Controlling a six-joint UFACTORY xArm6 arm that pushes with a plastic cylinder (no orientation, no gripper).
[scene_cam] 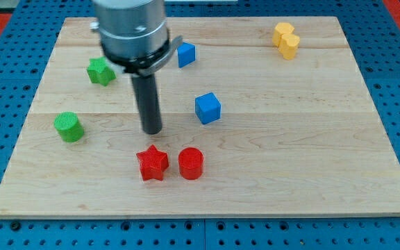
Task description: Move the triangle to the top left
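My tip point(152, 130) holding nothing, just above the red star point(152, 164), blue triangle point(185, 54) well above it, blue cube point(207, 108) to its upper right

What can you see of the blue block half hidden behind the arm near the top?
The small blue block lies near the board's top edge, left of centre. Its left part is hidden behind the arm's grey housing, so its full shape cannot be confirmed; the visible part shows flat faces and sharp corners. It looks like matte plastic. No other block touches it. My tip is well below it, not in contact.
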